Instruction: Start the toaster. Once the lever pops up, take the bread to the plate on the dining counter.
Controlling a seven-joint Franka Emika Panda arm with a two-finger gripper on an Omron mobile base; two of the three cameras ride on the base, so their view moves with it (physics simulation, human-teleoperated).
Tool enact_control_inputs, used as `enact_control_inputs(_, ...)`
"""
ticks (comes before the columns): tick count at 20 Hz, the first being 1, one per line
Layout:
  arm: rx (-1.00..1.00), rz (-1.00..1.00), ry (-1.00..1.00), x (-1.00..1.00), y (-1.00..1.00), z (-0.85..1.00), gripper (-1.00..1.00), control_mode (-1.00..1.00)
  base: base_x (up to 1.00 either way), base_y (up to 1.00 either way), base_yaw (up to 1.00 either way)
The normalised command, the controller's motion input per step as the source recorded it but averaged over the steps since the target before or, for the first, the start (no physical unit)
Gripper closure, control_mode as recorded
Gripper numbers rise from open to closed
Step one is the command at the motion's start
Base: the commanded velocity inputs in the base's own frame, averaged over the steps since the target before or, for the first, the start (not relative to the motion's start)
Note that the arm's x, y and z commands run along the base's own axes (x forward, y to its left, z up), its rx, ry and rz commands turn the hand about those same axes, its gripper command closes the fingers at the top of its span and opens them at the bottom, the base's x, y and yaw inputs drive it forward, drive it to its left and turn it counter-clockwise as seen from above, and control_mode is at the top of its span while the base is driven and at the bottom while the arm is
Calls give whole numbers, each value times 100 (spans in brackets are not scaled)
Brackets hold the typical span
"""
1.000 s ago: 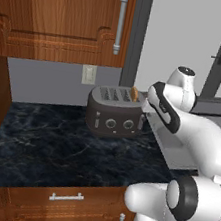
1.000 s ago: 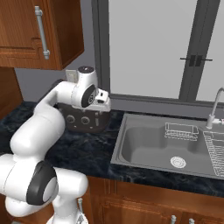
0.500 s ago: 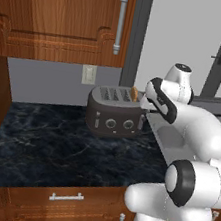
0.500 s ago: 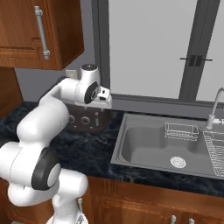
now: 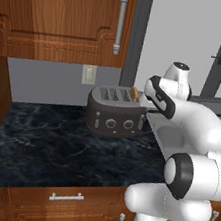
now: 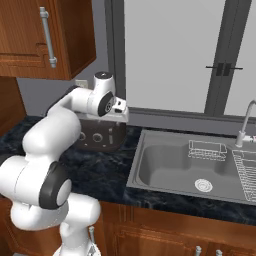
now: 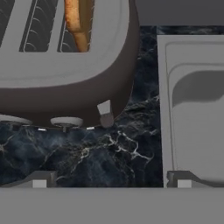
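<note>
Gripper [image 7: 109, 177] spread wide above toaster [image 5: 115, 112]; bread [image 7: 77, 21] and lever [image 7: 104, 111] seen from hand, sink [image 6: 195, 167] beside toaster

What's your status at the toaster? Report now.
Gripper open, empty, hanging above the toaster's right end. Bread sitting in its rightmost slot, lever not yet pressed. Nothing blocking; sink off to the right.

You get flat, even rendered light in every view, with pale brightness from the window [image 6: 170, 55]. Shadows are faint on the worktop [image 5: 51, 148]. No glare or edge distortion; the hand view looks slightly soft.
</note>
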Motion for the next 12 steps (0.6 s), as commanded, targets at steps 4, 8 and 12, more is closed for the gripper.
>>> enact_control_inputs(4, 0, 0, 0, 19, 0, -3, -100, -100, 0, 0, 0)
enact_control_inputs(8, 0, 0, 0, 25, 0, -11, -100, -100, 0, 0, 0)
enact_control_inputs(12, 0, 0, 1, 25, 0, -12, -100, -100, 0, 0, 0)
